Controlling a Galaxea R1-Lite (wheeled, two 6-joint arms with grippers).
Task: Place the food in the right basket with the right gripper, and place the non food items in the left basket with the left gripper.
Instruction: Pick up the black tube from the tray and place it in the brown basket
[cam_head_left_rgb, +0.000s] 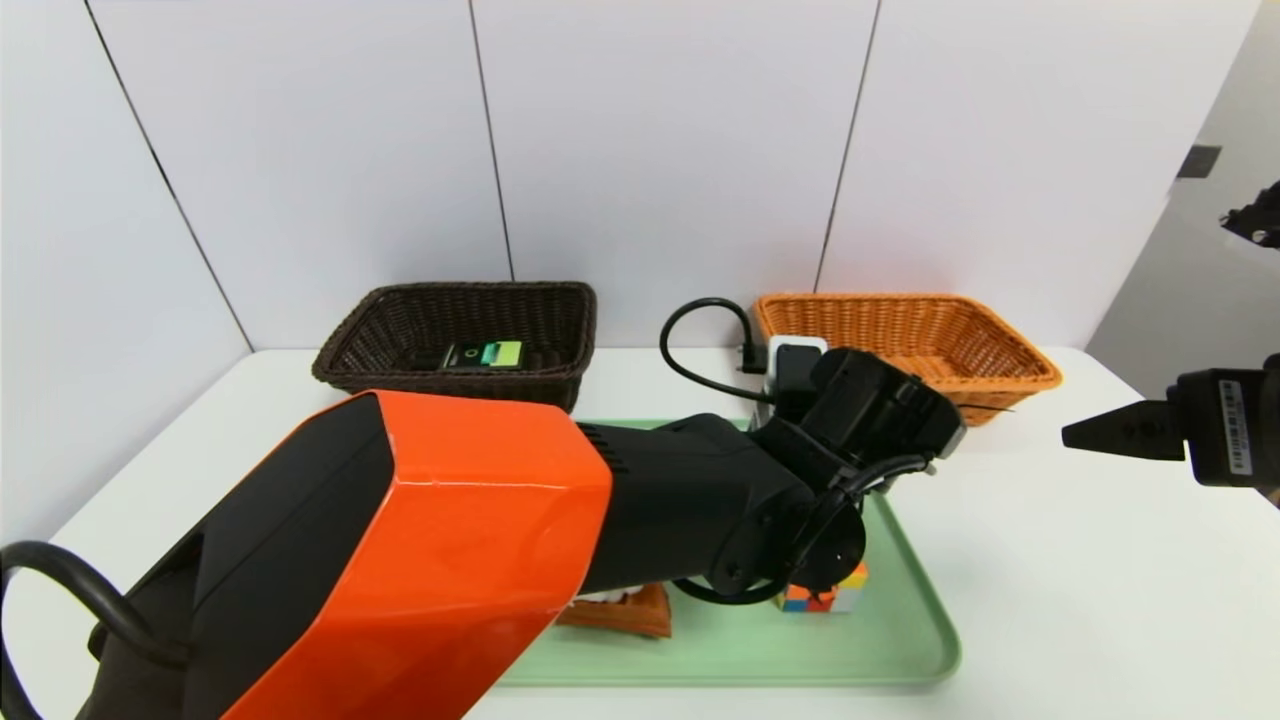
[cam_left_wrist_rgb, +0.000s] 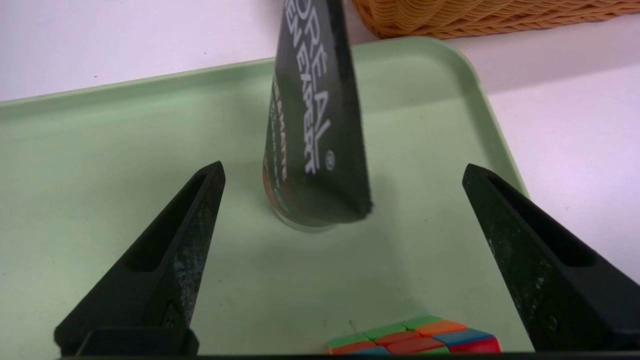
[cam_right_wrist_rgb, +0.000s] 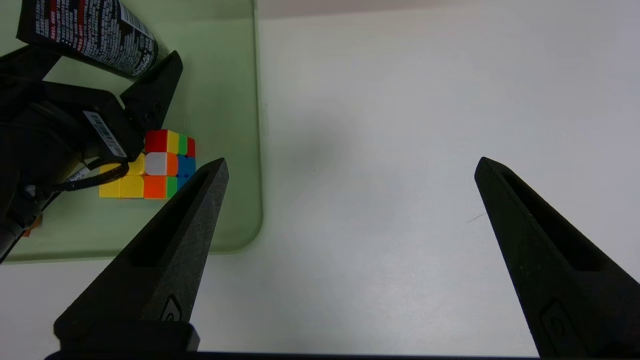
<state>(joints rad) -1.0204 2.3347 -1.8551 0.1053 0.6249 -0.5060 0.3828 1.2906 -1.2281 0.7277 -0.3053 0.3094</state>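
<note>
Found the black L'Oreal tube upright on the green tray, between the wide-open fingers of the left claw, not gripped. Noted nearby the puzzle cube; located the brown packet on the same tray, partly hidden by the left arm. Observed the green-labelled bottle inside the dark basket, left of the orange-tan basket. Recorded the right claw wide open, empty, above the tabletop beside the tray.
</note>
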